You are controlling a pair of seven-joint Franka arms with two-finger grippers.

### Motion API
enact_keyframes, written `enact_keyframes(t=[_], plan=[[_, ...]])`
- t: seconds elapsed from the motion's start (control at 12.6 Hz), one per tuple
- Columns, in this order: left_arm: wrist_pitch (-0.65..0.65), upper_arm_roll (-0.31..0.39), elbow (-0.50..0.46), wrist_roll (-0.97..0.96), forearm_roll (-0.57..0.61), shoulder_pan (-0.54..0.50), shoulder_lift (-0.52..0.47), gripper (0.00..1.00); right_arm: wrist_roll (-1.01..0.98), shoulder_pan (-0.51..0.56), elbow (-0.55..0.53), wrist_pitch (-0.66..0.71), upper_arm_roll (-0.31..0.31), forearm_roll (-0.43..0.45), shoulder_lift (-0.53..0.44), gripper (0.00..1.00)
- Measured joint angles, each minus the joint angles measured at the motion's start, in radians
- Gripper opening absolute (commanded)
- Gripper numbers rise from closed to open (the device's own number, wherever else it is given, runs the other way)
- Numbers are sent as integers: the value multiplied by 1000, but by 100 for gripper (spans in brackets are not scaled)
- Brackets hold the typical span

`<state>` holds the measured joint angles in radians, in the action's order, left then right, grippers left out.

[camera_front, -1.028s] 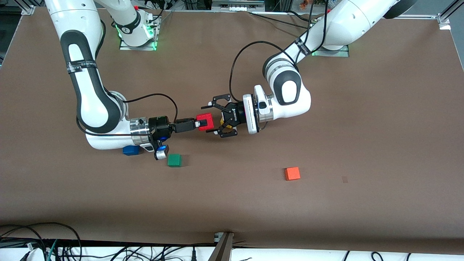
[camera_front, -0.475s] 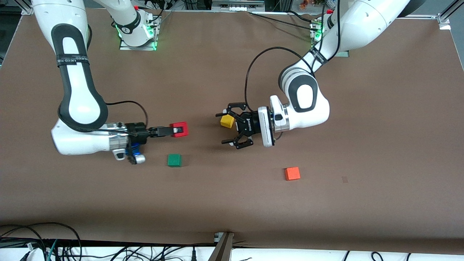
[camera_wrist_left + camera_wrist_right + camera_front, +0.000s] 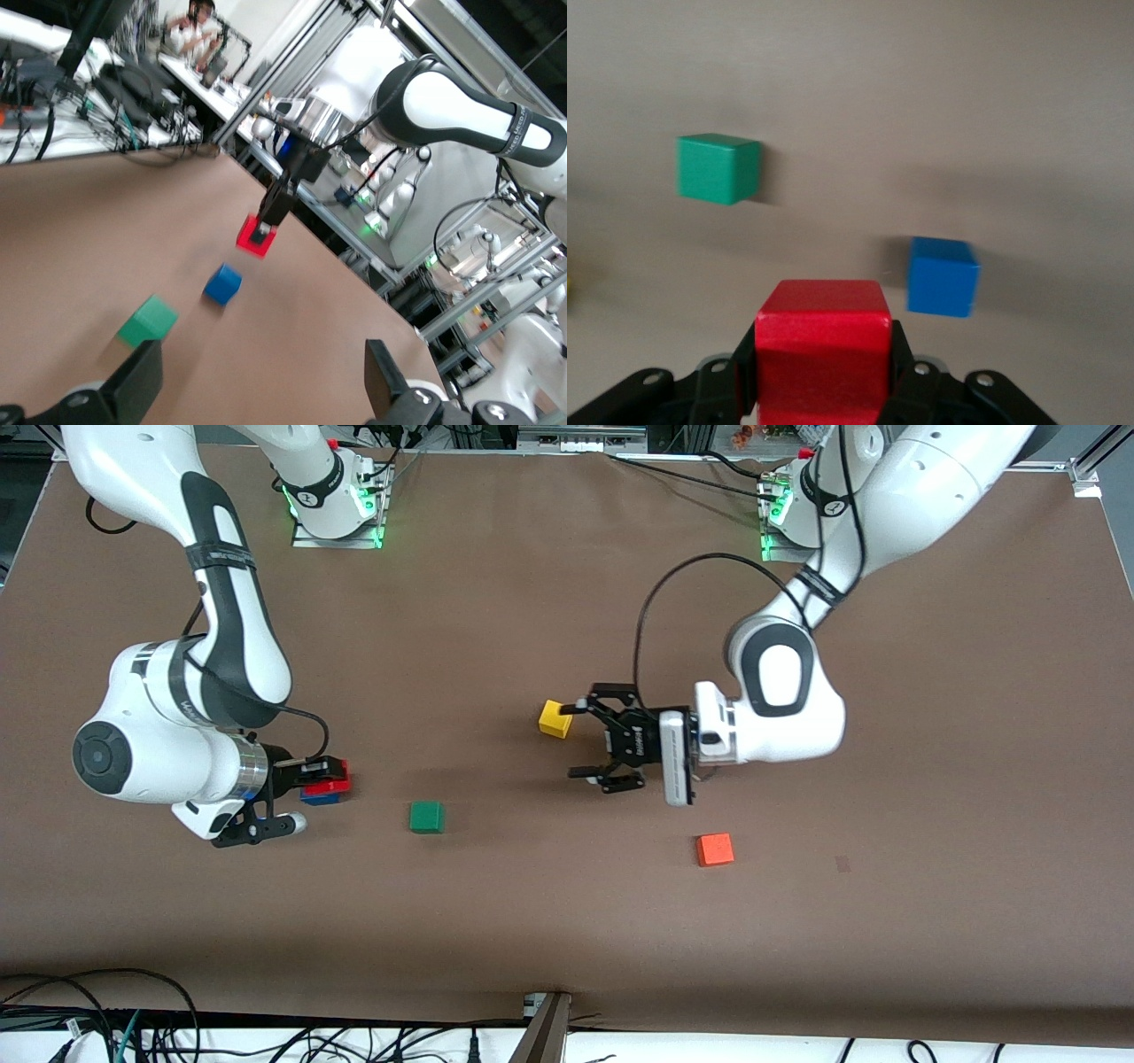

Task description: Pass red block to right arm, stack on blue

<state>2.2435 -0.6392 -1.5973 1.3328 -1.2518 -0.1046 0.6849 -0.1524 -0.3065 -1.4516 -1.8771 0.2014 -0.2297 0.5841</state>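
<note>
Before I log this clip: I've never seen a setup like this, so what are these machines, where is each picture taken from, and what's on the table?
Two white robot arms stand at a brown table. The wide picture looks down from a camera facing them; the other two come from cameras on each arm's wrist.

The right arm's claw is shut on the red block, holding it in the air near the blue block; its own wrist view shows the red one gripped, with the blue one on the table ahead. The left arm's claw is open and empty, over the middle of the table beside a yellow block.

Also lying on the table: a green block, beside the blue one toward the left arm's end, and an orange block, nearest the front camera.
</note>
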Motion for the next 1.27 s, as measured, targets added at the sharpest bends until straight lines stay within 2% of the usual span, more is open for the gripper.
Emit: enact_keyframes(t=[0.16, 0.32, 0.55, 0.79, 1.03, 1.11, 1.19, 1.27], plan=[[-129, 18, 1, -139, 204, -88, 0, 100, 1, -2, -52, -111, 15, 57, 0, 0], [-217, 24, 8, -294, 404, -143, 0, 100, 1, -1, -148, -275, 29, 69, -10, 0], [-375, 24, 83, -584, 685, -157, -16, 100, 1, -4, -320, -482, 29, 70, -55, 0], [-625, 26, 214, -847, 919, -167, -70, 100, 1, -11, -407, -554, 29, 71, -85, 0], [-800, 32, 287, -957, 1147, -173, -154, 100, 1, -13, -463, -601, 29, 71, -101, 0], [-836, 52, 294, -970, 1205, -163, -199, 100, 1, -15, -476, -615, 28, 71, -105, 0], [-861, 108, 292, -979, 1244, -128, -258, 100, 1, -20, -484, -623, 27, 71, -106, 0], [-880, 200, 284, -996, 1273, -63, -325, 100, 1, -25, -488, -626, 27, 71, -107, 0]])
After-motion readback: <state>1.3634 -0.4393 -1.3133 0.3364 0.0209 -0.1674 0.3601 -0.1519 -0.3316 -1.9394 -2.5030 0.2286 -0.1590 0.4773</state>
